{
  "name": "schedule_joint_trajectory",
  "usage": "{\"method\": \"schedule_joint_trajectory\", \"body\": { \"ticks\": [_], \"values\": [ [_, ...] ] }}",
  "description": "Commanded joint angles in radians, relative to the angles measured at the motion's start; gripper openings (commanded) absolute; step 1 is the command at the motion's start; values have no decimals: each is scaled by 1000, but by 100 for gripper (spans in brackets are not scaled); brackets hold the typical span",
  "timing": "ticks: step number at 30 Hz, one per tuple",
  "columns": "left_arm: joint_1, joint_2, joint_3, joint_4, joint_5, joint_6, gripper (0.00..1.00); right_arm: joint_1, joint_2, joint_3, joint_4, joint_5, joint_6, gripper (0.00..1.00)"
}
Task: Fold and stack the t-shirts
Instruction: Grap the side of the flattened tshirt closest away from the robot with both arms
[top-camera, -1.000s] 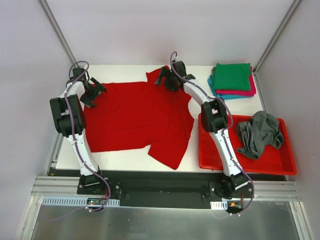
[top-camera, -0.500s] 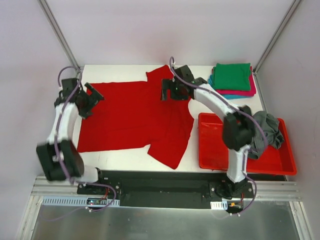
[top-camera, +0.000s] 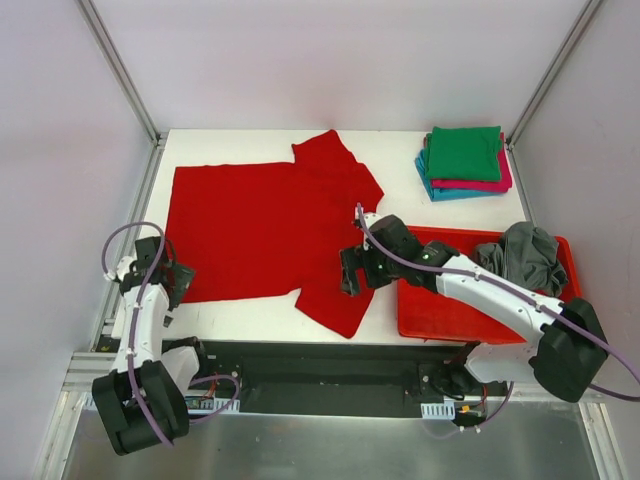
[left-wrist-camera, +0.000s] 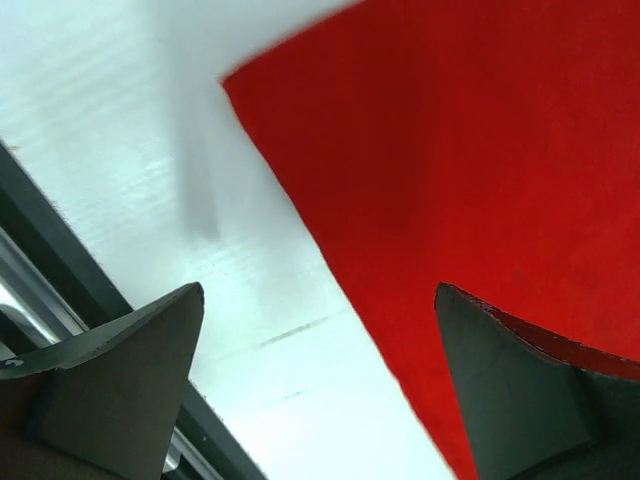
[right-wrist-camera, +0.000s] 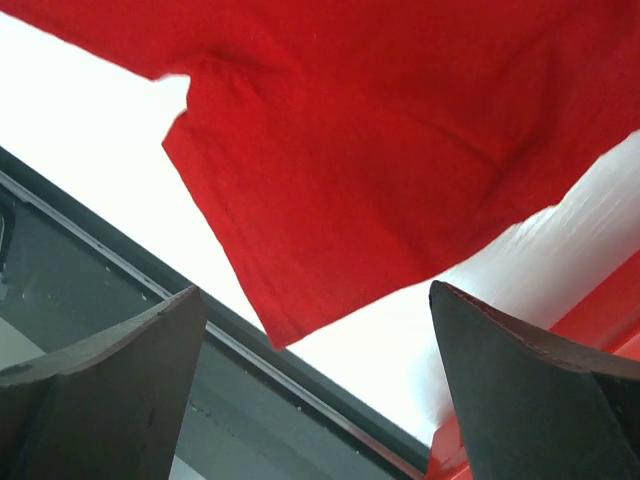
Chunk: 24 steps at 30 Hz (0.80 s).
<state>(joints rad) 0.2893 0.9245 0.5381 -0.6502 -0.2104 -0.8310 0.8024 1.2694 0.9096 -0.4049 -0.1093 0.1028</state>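
Left gripper (left-wrist-camera: 318, 290): spread wide and holding nothing. I read it as hovering low over the near-left hem, one side above cloth and the other above the bare table (top-camera: 240, 312).
Right gripper (right-wrist-camera: 315, 292): likewise spread and empty, poised above the near sleeve.
Red t-shirt (top-camera: 270, 225): flat and unfolded on the table. The near sleeve splays toward the front edge; the far sleeve lies at the back.
Bare margin: only a thin strip of table shows between the hem and the front edge.
Red tray (top-camera: 440, 318): just beside the right gripper. It holds the dark grey t-shirt (top-camera: 520, 265), crumpled.
Stack, far right corner: green t-shirt (top-camera: 465, 152) on magenta t-shirt (top-camera: 503, 182) on teal t-shirt (top-camera: 440, 190), well apart from the work.
Risk, left pinch: the hem runs slantwise under the gap. Closing off-centre could nip only the very edge, and I'd expect that to slip on the lift.
Risk, right pinch: the sleeve is a loose flap. Gripping it rather than the body hem would drag the sleeve alone and bunch the cloth.
Risk, tray: the right arm sits close to the tray wall, so a sideways sweep may knock it.
Risk, front edge: the sleeve tip lies near the drop, and a nudge could push it over.
Risk, uneven lift: if one side catches and the other misses, the fold comes out skewed.
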Motion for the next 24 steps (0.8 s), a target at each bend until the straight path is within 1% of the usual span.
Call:
{"method": "schedule_joint_trajectory", "body": {
  "ticks": [1, 4, 5, 7, 9, 10, 13, 14, 15, 17, 19, 20, 24],
  "values": [
    [89, 49, 20, 10, -126, -60, 98, 24, -70, -24, -14, -9, 44, 96],
    [195, 129, 25, 56, -129, -31, 97, 34, -77, -44, -31, -10, 51, 96],
    [227, 146, 23, 87, -110, -4, 93, 34, -77, -52, -38, -4, 58, 96],
    [304, 181, 8, 162, -40, 56, 86, 35, -71, -63, -49, 5, 70, 96],
    [347, 206, -9, 234, 85, 93, 79, 35, -65, -72, -49, 2, 78, 96],
    [350, 220, -13, 266, 118, 107, 77, 37, -62, -75, -43, 2, 84, 96],
    [352, 283, 13, 285, 158, 125, 67, 41, -53, -77, -41, 3, 95, 96],
    [352, 304, 19, 291, 173, 131, 62, 41, -53, -77, -40, 5, 98, 96],
    [353, 322, 23, 293, 177, 136, 61, 44, -53, -78, -35, 5, 100, 96],
    [353, 358, 29, 294, 183, 138, 53, 46, -53, -80, -28, 5, 103, 96],
    [353, 369, 33, 300, 195, 142, 48, 46, -50, -80, -25, 3, 104, 96],
    [353, 370, 36, 302, 197, 145, 42, 47, -50, -81, -25, 0, 103, 96],
    [352, 367, 25, 305, 207, 150, 28, 52, -47, -89, -17, 5, 106, 96]
  ]
}}
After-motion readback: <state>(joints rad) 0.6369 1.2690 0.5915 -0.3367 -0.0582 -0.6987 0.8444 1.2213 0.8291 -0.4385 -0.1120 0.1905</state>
